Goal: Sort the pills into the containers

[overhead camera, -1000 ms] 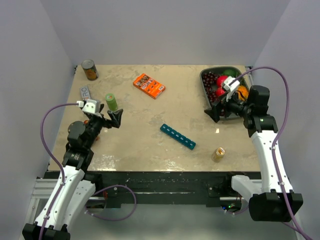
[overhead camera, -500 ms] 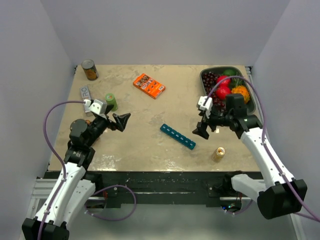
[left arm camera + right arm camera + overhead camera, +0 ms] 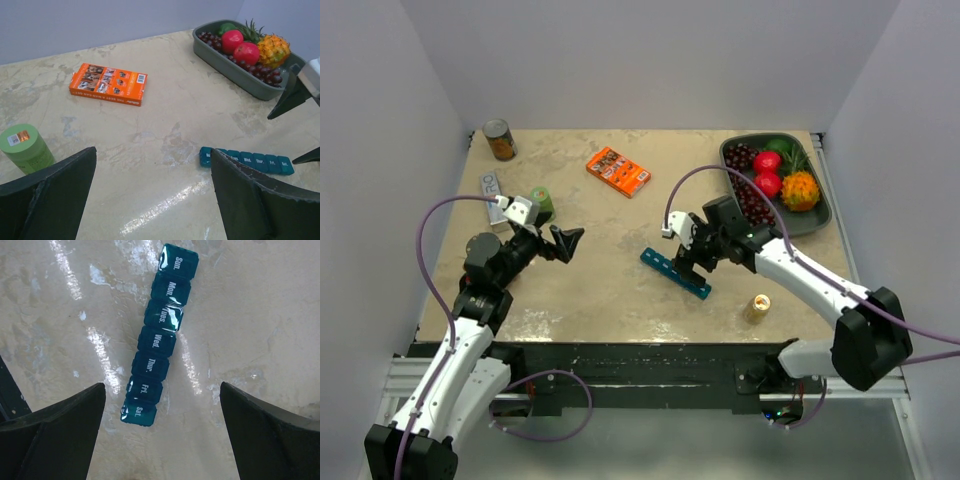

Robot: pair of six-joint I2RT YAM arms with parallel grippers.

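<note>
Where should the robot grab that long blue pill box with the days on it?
Grip the long teal plastic pill organizer across its narrow width, around the middle lids, coming straight down from above. It lies flat, long and low, so probably only its two long sides fit between the fingers.

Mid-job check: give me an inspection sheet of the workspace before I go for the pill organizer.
Surface: beige marbled table, glossy glare patches.
Job's things: teal pill organizer, seven lids Sun. to Sat., all shut; loose pills: nothing seen.
Clutter: amber bottle, green cylinder, orange box, can, fruit tray.
Tools: left tool open, empty; right tool open, above the organizer.
Cables: purple cable looping off each arm, no snag seen.
Surroundings: plain grey walls.
</note>
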